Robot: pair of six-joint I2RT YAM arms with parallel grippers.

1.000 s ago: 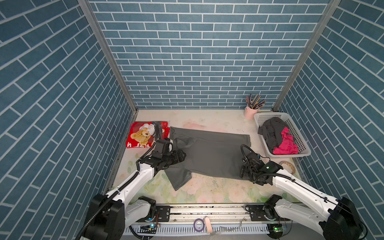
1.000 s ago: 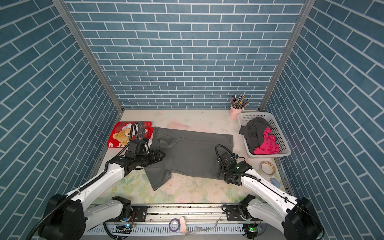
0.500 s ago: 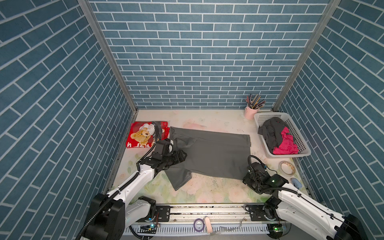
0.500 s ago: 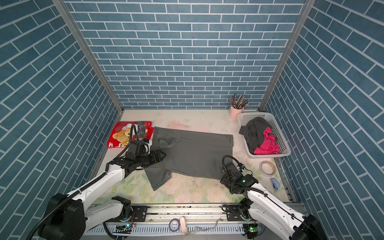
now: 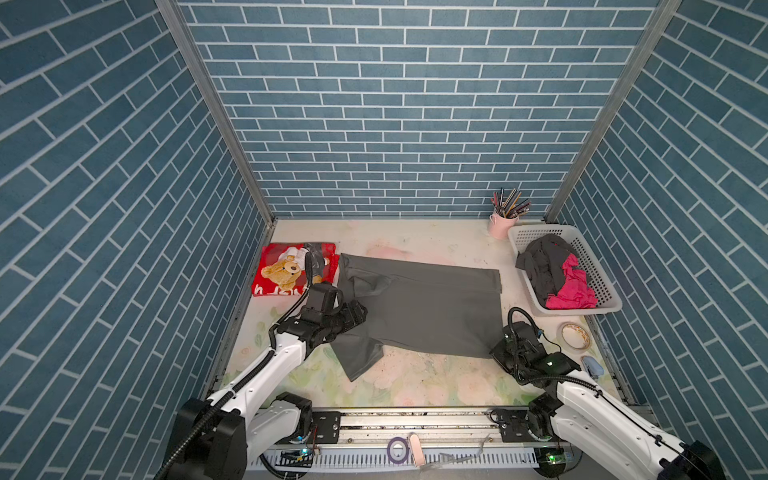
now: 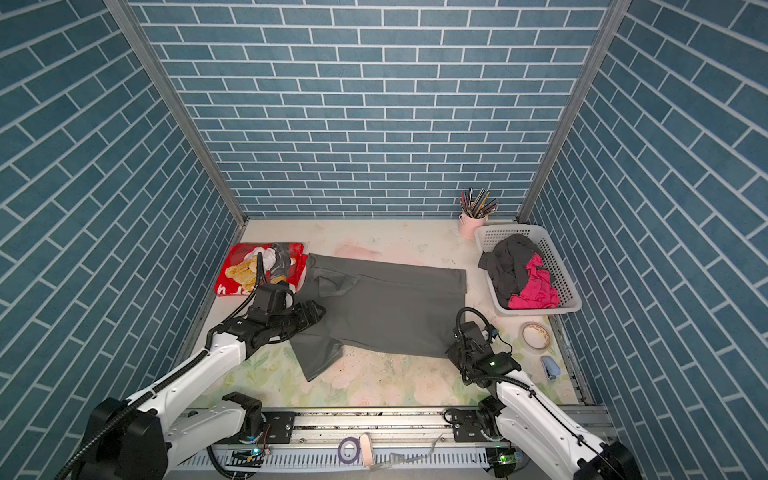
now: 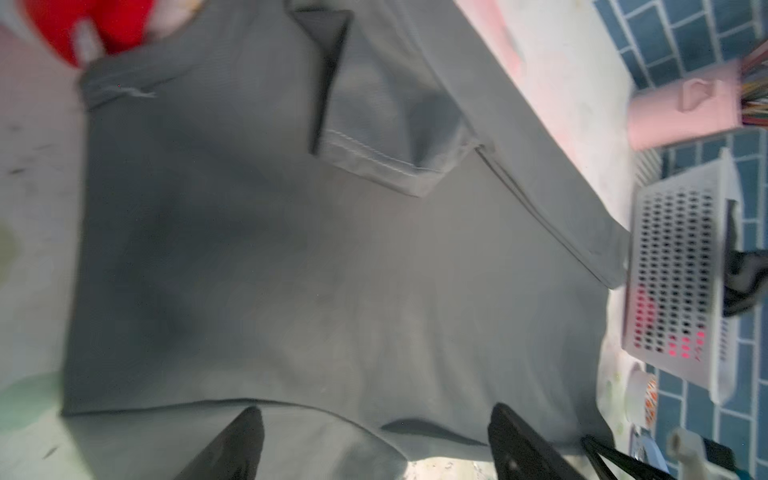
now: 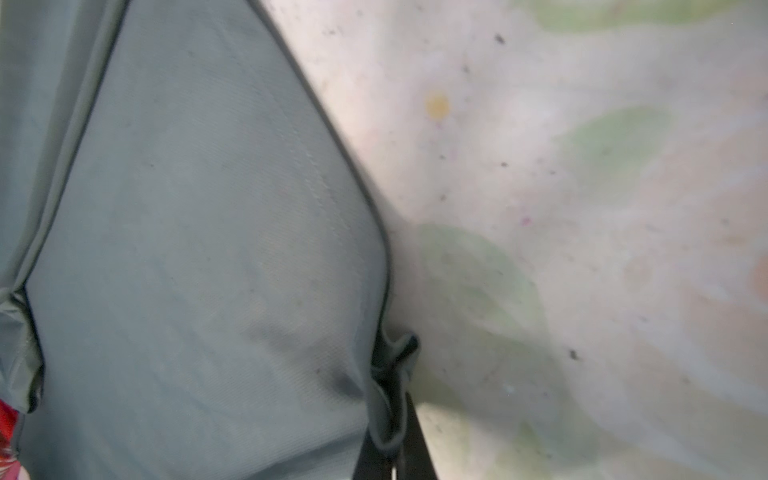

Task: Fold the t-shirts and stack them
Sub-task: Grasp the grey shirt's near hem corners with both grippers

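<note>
A dark grey t-shirt (image 5: 419,307) (image 6: 386,307) lies spread flat mid-table, one sleeve folded in and the other sticking out towards the front. My left gripper (image 5: 357,316) (image 7: 376,419) hovers open over its left side, by the front sleeve. My right gripper (image 5: 498,353) (image 8: 392,436) is shut on the shirt's hem at its front right corner, and the cloth bunches between the fingers. A folded red t-shirt with a teddy-bear print (image 5: 291,270) lies at the far left. A dark t-shirt (image 5: 544,266) and a magenta one (image 5: 571,286) lie crumpled in the basket.
A white perforated basket (image 5: 582,309) stands at the right edge. A pink cup of pencils (image 5: 500,224) is behind it. A tape roll (image 5: 573,336) and a small blue object (image 5: 592,365) lie in front of it. Brick walls close three sides.
My right gripper has come down on the grey shirt's front right corner and shut on the hem. The left arm has stayed still and open.
</note>
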